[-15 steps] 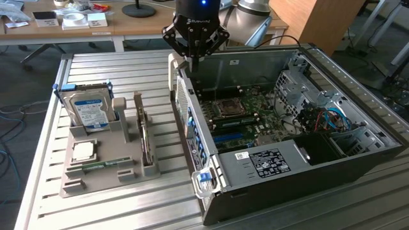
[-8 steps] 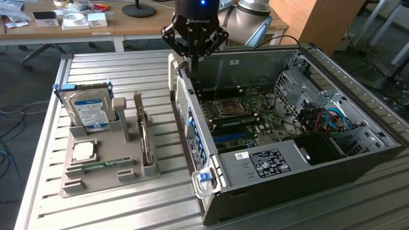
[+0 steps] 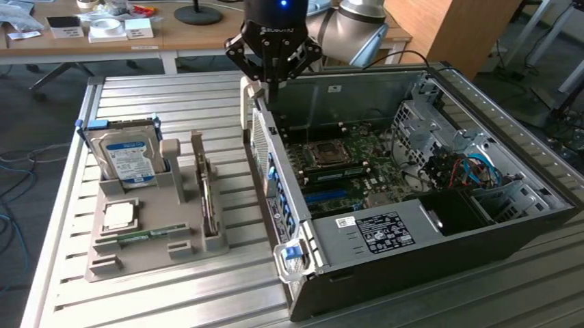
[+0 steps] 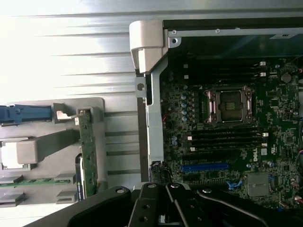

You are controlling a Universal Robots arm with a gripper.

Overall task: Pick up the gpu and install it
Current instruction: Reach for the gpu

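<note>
My claw [image 4: 161, 196], closed and empty, hangs above the edge of the open computer case [image 3: 383, 273]. Wrist view: the graphics card [image 4: 88, 151] stands on edge in the grey tray [image 4: 47, 163] beside the case. Exterior view: a hard drive [image 3: 128, 157] stands upright at the tray's other side.

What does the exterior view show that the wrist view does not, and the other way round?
Exterior view adds: the power supply's label, coloured cables, a desk behind.
Wrist view adds: the gpu as a green board from above, upright in its grey holder.
Shared: gpu, holder, CPU socket, blue slot, and the shut gripper, holding nothing.
</note>
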